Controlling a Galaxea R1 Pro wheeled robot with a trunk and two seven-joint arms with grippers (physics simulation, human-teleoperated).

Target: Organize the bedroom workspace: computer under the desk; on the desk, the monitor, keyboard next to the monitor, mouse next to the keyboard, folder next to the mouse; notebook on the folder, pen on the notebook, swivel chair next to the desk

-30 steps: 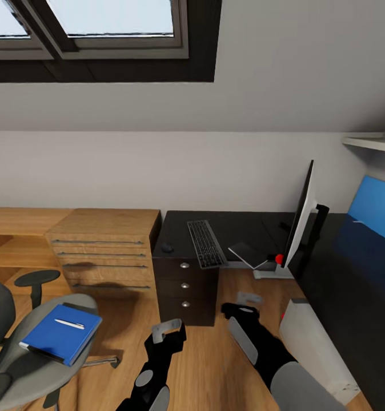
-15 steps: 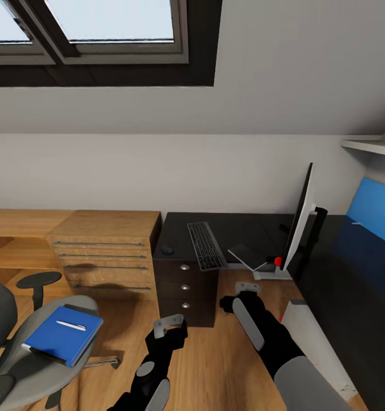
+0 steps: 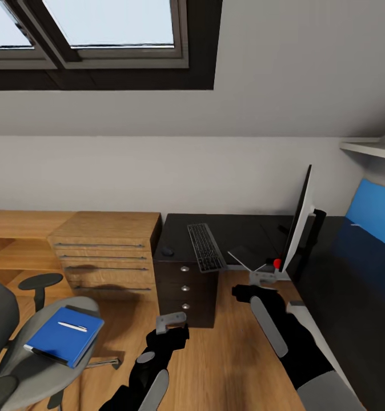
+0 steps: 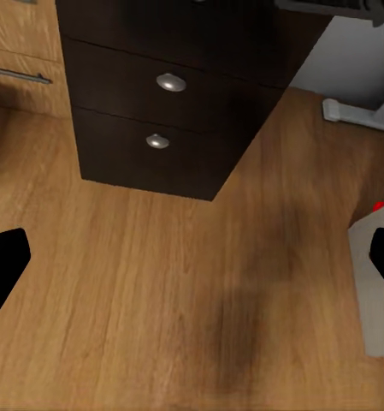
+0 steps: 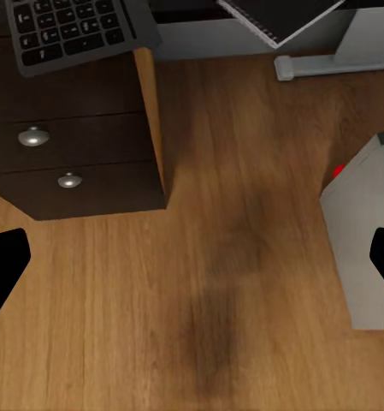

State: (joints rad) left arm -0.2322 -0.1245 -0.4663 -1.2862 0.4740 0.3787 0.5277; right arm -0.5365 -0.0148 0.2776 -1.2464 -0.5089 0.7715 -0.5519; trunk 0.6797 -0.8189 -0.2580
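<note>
The black desk (image 3: 238, 224) carries the grey keyboard (image 3: 205, 246), the small dark mouse (image 3: 168, 250) to its left and a dark spiral notebook (image 3: 245, 253) that juts over the edge. At the desk's inner corner stands the monitor (image 3: 298, 220), edge-on. The blue folder (image 3: 64, 335), with the pen (image 3: 72, 326) on it, lies on the swivel chair (image 3: 27, 374). The pale computer (image 5: 363, 248) sits on the floor under the desk's right wing. My right gripper (image 3: 263, 278) is open above the floor, near the desk leg's grey foot (image 5: 328, 64). My left gripper (image 3: 171, 322) is open, low before the drawers (image 4: 162, 111).
A light wooden counter (image 3: 104, 251) with bar-handled drawers adjoins the desk's left end. A blue back panel (image 3: 375, 214) and a wall shelf (image 3: 369, 148) are at the right. Bare wooden floor (image 3: 227, 354) lies between the chair and the desk.
My right arm has reached forward and to the right, from beside the drawers to the desk leg's foot. The left gripper rose only slightly. Nothing on the desk or chair moved.
</note>
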